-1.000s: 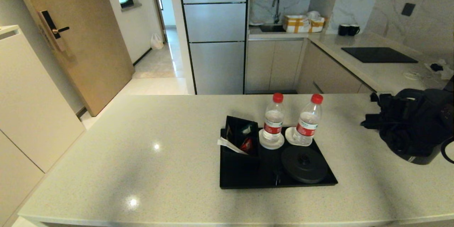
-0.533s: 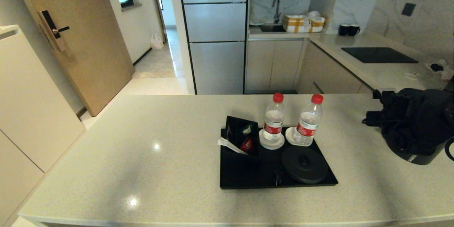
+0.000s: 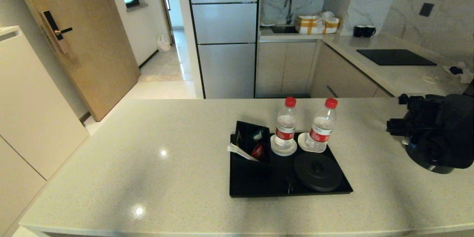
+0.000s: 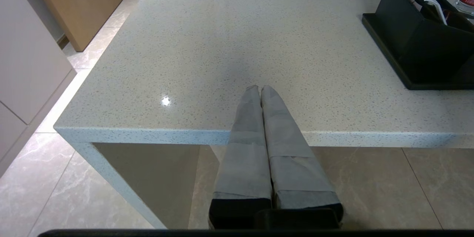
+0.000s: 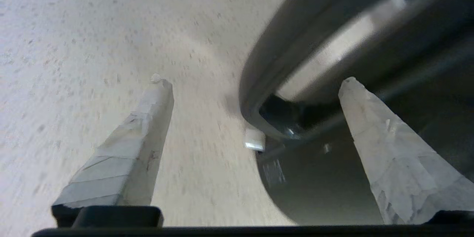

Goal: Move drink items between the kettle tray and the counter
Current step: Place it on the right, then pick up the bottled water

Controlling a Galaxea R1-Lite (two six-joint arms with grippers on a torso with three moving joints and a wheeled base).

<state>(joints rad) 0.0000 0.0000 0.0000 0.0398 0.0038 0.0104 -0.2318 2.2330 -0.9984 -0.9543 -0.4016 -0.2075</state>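
Bottles: two, clear with red caps, left bottle (image 3: 285, 126) and right bottle (image 3: 321, 126), each upright on a white coaster (image 3: 283, 149) at the far edge of the tray.
Tray: one, black (image 3: 255, 185), near the middle of the counter (image 3: 148, 163); also bears one round kettle base (image 3: 317, 171) at its right front and one black box of sachets (image 3: 251, 142) at its left.
Kettle: one, dark (image 3: 444, 148), standing on the counter at the far right, well apart from the tray.
Right end effector: (image 5: 255, 85) spread wide, fingers (image 5: 126, 152) straddling the kettle's loop handle (image 5: 281, 55); one finger out over bare counter, the other against the kettle's dark body; not closed on the handle. In the head view, the black arm covers the kettle's left side.
Left end effector: (image 4: 260, 89) fingers pressed together, holding nothing, hanging at the near edge of the counter, well to the left of the tray.
Cooktop: one black panel (image 3: 395, 57) on the back counter.
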